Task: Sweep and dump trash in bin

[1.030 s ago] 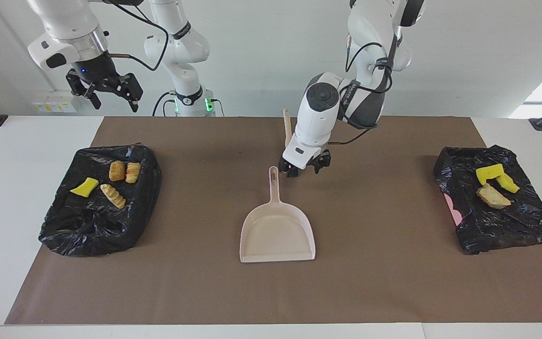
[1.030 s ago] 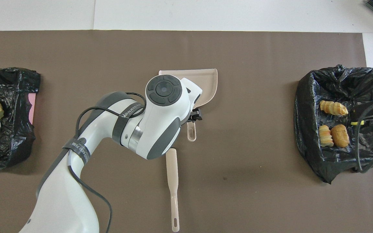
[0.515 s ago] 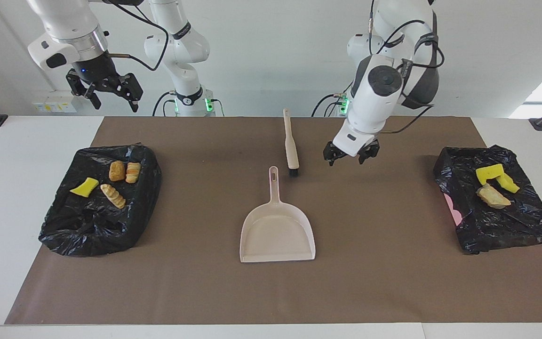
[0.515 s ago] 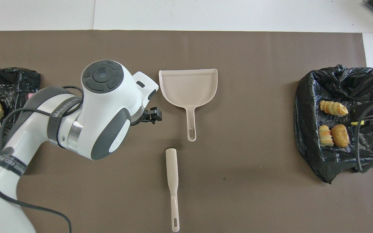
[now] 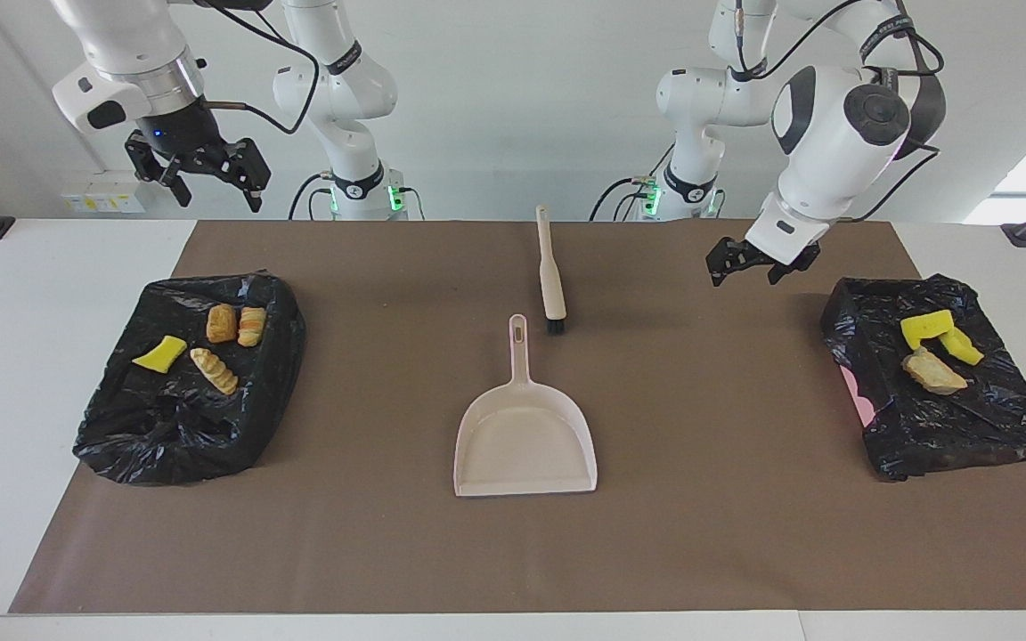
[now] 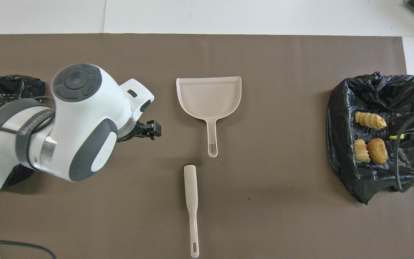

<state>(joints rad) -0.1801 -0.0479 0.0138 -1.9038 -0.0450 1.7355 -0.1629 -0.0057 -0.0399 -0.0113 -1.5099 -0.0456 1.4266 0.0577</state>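
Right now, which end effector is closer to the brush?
Left. The left end effector hangs over the mat between the brush and a bin; the right end effector waits high above the table's edge.

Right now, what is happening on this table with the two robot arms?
Neither arm holds anything. The left claw hangs open over the brown mat, near the bin at its end of the table. The right claw waits raised, open, at the other end. The dustpan lies empty mid-table, with the brush beside its handle, nearer to the robots. All the trash lies in the two black-lined bins.
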